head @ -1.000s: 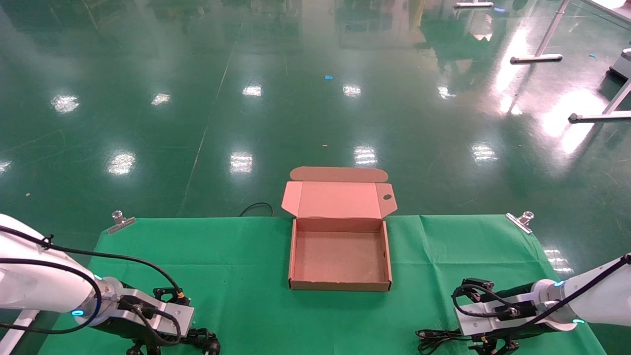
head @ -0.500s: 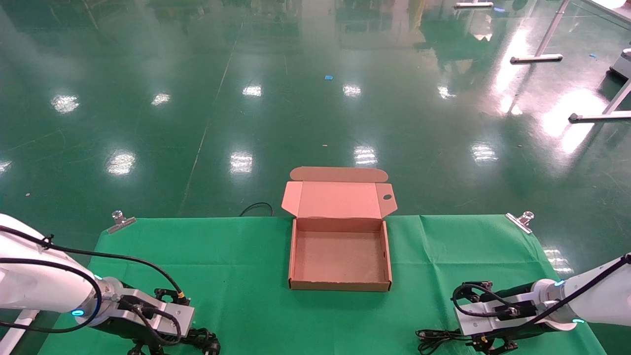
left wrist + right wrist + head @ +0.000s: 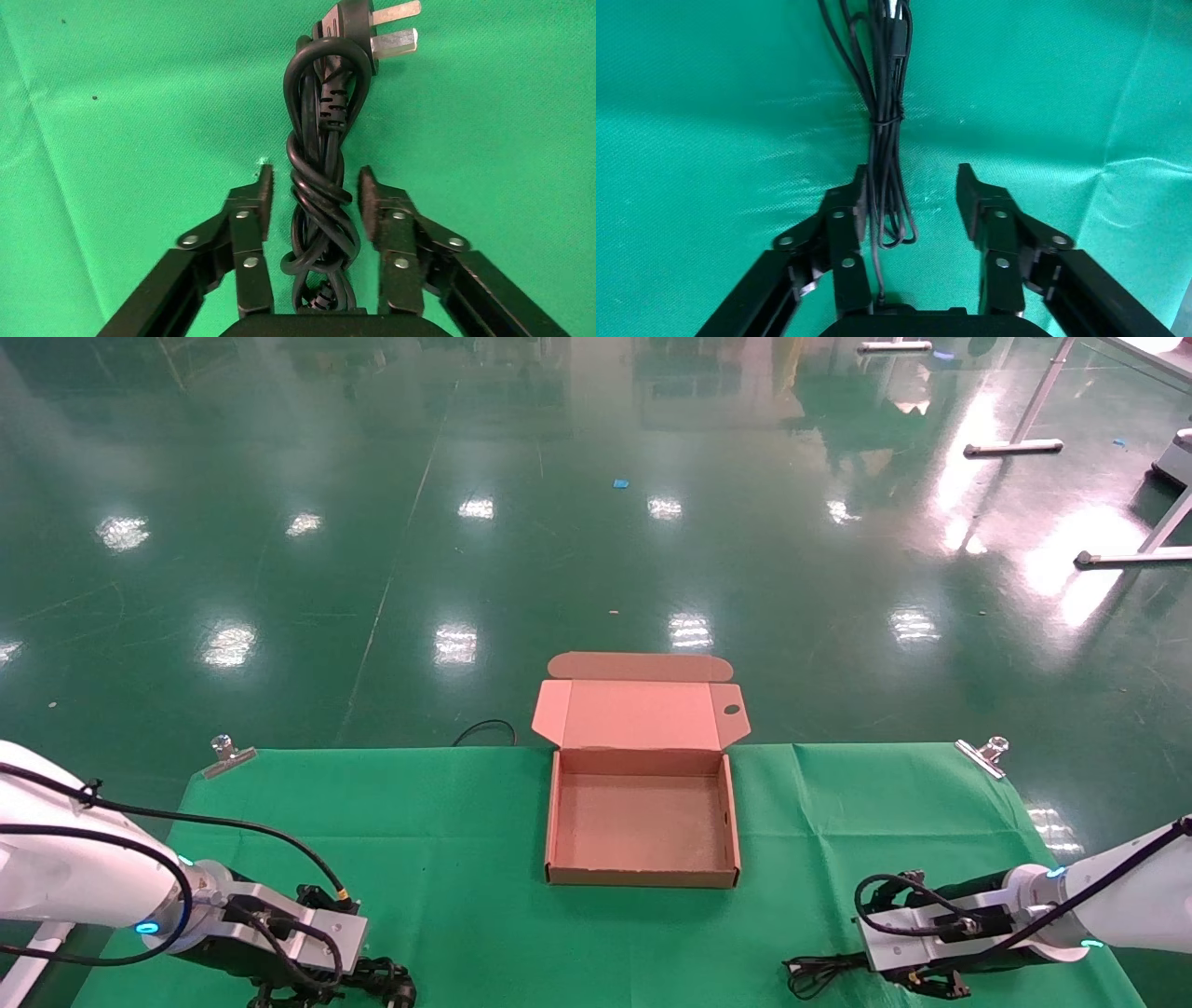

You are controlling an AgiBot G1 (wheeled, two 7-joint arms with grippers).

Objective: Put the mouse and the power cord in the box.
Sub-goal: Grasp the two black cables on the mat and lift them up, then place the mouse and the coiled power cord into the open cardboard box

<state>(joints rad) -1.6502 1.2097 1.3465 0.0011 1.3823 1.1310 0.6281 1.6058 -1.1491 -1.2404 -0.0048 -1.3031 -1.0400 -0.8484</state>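
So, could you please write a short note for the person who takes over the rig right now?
Left gripper: jaws open, either side of the power cord, near left of the green cloth; not gripped.
Right gripper: jaws open over a thin black cable bundle, near right. The mouse body is not visible.
Box: open at the table's far middle, nothing inside.
Done: nothing is in the box yet.
Left: grip, lift and place both items.

Bright overhead glare on floor [image 3: 596, 523]
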